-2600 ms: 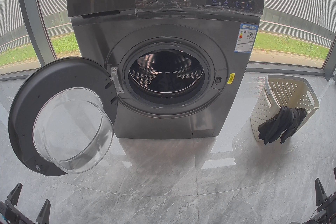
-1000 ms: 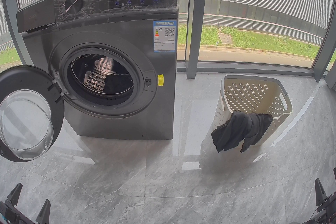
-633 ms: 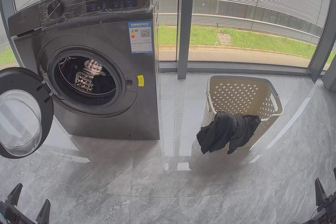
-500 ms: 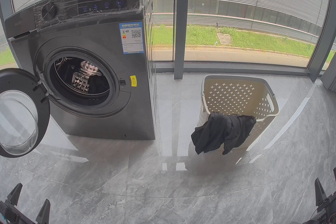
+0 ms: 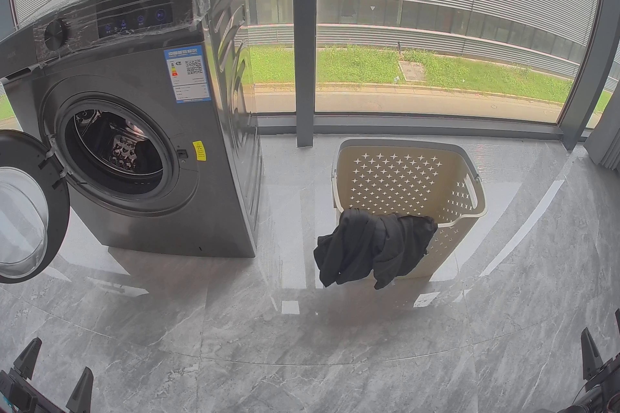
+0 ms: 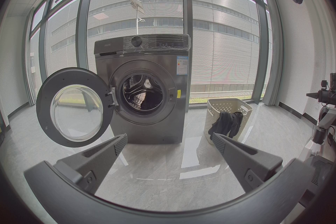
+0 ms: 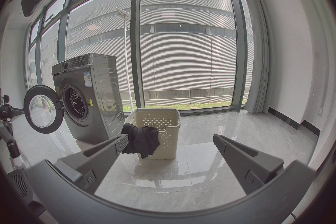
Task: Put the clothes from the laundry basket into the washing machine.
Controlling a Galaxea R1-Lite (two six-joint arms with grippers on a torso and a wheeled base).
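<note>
A cream laundry basket [image 5: 469, 188] stands on the floor near the window, with a black garment [image 5: 371, 245] draped over its near rim. The basket [image 7: 169, 119] and garment [image 7: 141, 140] also sit ahead in the right wrist view. To the left is the grey washing machine [image 5: 213, 162], its round door [image 5: 26, 221] swung open and a dark item inside the drum [image 5: 116, 150]. My left gripper [image 6: 168, 140] is open and holds nothing, low at the head view's bottom left [image 5: 55, 369]. My right gripper [image 7: 169, 140] is open too, well short of the basket.
Glossy grey marble floor [image 5: 310, 356] lies between me and the basket. Glass window walls with dark mullions [image 5: 303, 33] stand behind the machine and basket. A curtain [image 7: 259, 60] hangs at the far right.
The whole head view has swung to the right: machine and basket have shifted left in the picture, the basket now near centre. Both grippers stay low and open.
</note>
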